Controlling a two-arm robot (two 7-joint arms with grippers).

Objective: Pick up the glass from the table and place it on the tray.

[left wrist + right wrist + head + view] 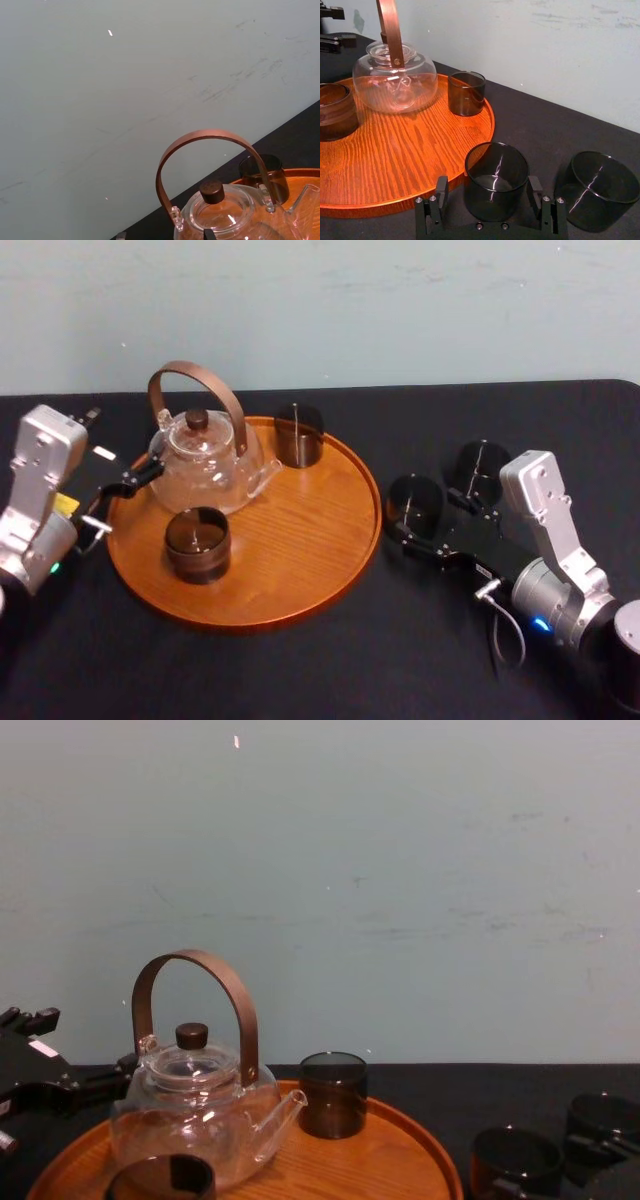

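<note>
Our left gripper (128, 496) sits off the left edge of the tray (300, 540). Its fingers are spread, grip nothing, and point in towards the teapot (205, 465). That clear glass teapot, with its brown hoop handle and dark knob, stands on the left half of the tray, spout turned towards the tray's centre. Just in front of it, near the tray's front-left rim, we see the front tumbler (197, 543), dark and squat. The rear tumbler (299, 435) stands upright by the tray's back rim, right of the teapot.

Past the tray's right rim, on the table (330, 670), stands the glass (415, 505), upright and close beside the rim but not on the wood. Our right gripper (487, 195) is wide open around it, one finger on each side. From the right wrist we see a clear gap on the tray side, while the other finger sits very near the wall of the glass, and we cannot tell whether it touches. The second glass (482, 472) stands farther right of the tray, near the first.

The table is matte black and far wider than the tray. Behind the tray its back edge meets a pale blue-green wall (400, 310), scuffed with faint grey streaks.
</note>
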